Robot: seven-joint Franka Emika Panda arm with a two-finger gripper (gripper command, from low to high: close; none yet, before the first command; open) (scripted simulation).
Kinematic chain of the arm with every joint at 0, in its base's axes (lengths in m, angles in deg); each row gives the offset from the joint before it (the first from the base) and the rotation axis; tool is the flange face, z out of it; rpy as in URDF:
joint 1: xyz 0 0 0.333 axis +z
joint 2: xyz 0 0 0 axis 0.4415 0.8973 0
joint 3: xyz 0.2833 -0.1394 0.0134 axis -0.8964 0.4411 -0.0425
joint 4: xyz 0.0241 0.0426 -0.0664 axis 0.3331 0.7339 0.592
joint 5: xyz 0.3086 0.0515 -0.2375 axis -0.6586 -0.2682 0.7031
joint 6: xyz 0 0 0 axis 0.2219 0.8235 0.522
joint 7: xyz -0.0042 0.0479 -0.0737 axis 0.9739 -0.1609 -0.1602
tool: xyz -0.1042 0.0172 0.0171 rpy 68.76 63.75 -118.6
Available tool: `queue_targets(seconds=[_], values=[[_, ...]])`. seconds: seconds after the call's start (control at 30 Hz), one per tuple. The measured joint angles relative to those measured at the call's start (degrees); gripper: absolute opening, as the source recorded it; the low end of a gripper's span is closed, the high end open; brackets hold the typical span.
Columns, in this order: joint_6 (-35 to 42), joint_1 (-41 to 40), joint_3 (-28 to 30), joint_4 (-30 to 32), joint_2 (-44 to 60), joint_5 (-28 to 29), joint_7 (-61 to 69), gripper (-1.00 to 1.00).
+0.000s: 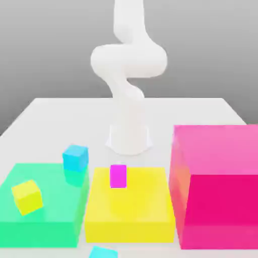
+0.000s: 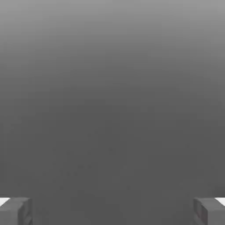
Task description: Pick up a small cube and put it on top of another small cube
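A small turquoise-cyan cube [image 1: 103,252] lies on the table at the exterior view's front edge, partly cut off, just in front of the big yellow block. The small magenta-pink cube [image 1: 118,176] stands on top of that yellow block [image 1: 128,211], near its back edge. My gripper [image 2: 112,211] is open in the hand view, its two grey fingertips [image 2: 16,211] far apart with nothing between them and plain grey background beyond. The white arm [image 1: 128,65] rises from its base behind the blocks and leaves the exterior view at the top.
A bluer small cyan cube [image 1: 75,157] sits at the big green block's [image 1: 43,211] back right corner. A small yellow cube [image 1: 26,196] rests tilted on the green block. A huge pink block [image 1: 216,186] stands at the exterior view's right.
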Motion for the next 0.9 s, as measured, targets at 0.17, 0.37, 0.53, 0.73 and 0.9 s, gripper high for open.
queue_targets(seconds=[0.17,0.37,0.53,0.73,0.9], values=[[-3.0,-0.9,0.1,-0.3,10.7,0.1,-1.4,0.0],[-6.5,-1.8,0.3,-0.7,23.2,0.2,-3.0,0.0],[-9.4,-2.4,0.7,-1.1,33.6,0.1,-4.3,0.0],[-12.8,-3.3,1.1,-1.5,46.1,-0.2,-5.6,0.0],[-15.7,-3.7,1.4,-1.8,56.4,-0.8,-6.4,0.0]])
